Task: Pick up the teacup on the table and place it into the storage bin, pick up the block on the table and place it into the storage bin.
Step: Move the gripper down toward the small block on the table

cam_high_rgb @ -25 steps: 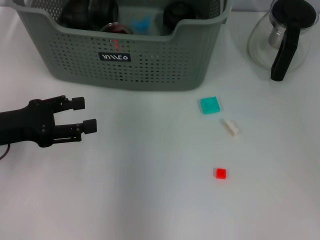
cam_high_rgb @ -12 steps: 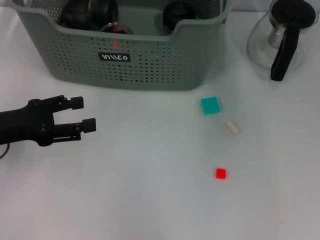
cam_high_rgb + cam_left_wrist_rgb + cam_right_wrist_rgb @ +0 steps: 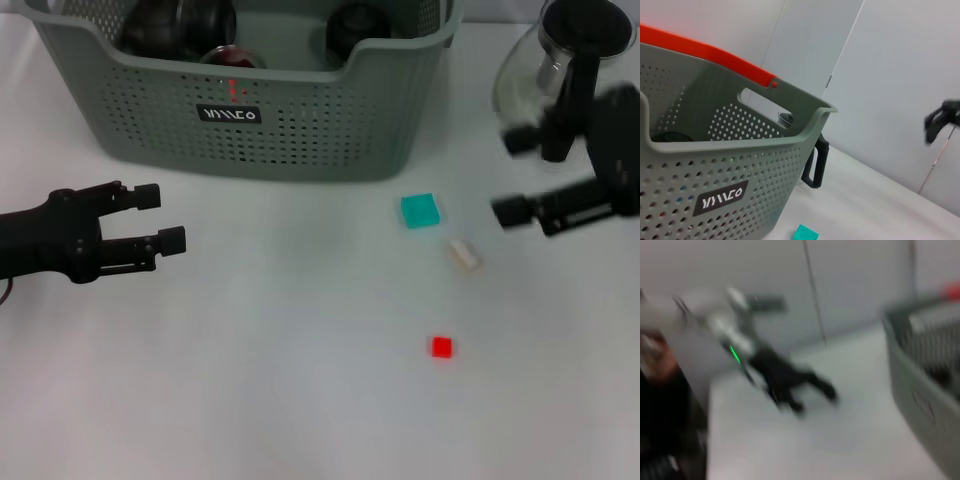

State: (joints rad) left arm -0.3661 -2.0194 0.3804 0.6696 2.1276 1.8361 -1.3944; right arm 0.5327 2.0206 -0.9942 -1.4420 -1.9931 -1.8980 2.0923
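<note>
The grey-green storage bin (image 3: 300, 130) stands at the back of the table, with dark teacups (image 3: 180, 22) inside it. A teal block (image 3: 420, 210), a small cream block (image 3: 463, 255) and a small red block (image 3: 441, 347) lie on the table in front of the bin, towards its right. My left gripper (image 3: 165, 218) is open and empty, low over the table at the left, in front of the bin. My right gripper (image 3: 512, 175) is open and empty at the right, just right of the teal block. The left wrist view shows the bin (image 3: 715, 150) and the teal block (image 3: 805, 233).
A glass teapot (image 3: 560, 70) with a black handle stands at the back right, right behind my right gripper. The right wrist view is blurred; it shows my left arm (image 3: 790, 385) far off and the bin wall (image 3: 925, 390).
My right gripper has come into view from the right, still moving fast near the teal block. My left gripper has drifted slightly left. The blocks have not moved.
</note>
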